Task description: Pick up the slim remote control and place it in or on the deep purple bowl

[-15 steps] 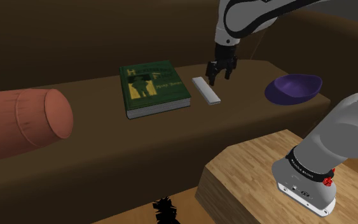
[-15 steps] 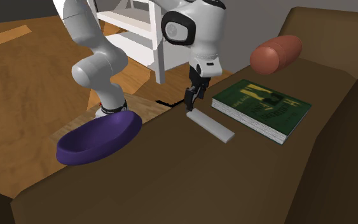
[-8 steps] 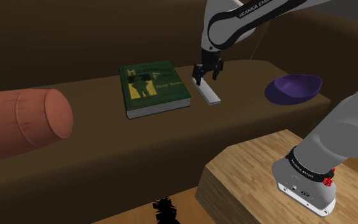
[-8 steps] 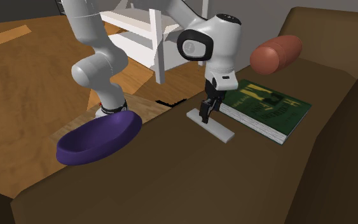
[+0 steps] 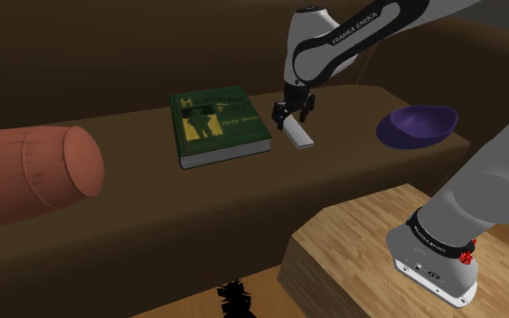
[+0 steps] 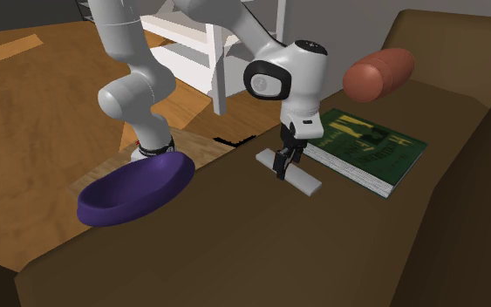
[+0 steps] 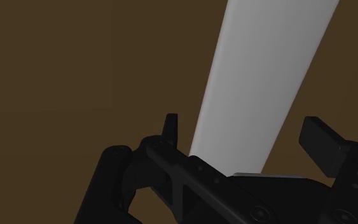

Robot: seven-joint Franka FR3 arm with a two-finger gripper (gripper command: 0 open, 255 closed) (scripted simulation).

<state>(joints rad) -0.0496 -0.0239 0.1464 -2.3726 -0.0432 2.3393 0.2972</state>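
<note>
In the wrist view the claw (image 7: pixel 242 124) is spread, one finger (image 7: pixel 171 127) on each side of the slim pale-grey remote control (image 7: pixel 266 76), with a strip of brown surface (image 7: pixel 56 76) showing between each finger and the remote. The shoulder view adds what lies around the claw: a green book (image 5: pixel 218 124) just beside it and the purple bowl (image 5: pixel 417 125) well apart on the opposite side. The second exterior view shows the remote lying flat under the claw.
</note>
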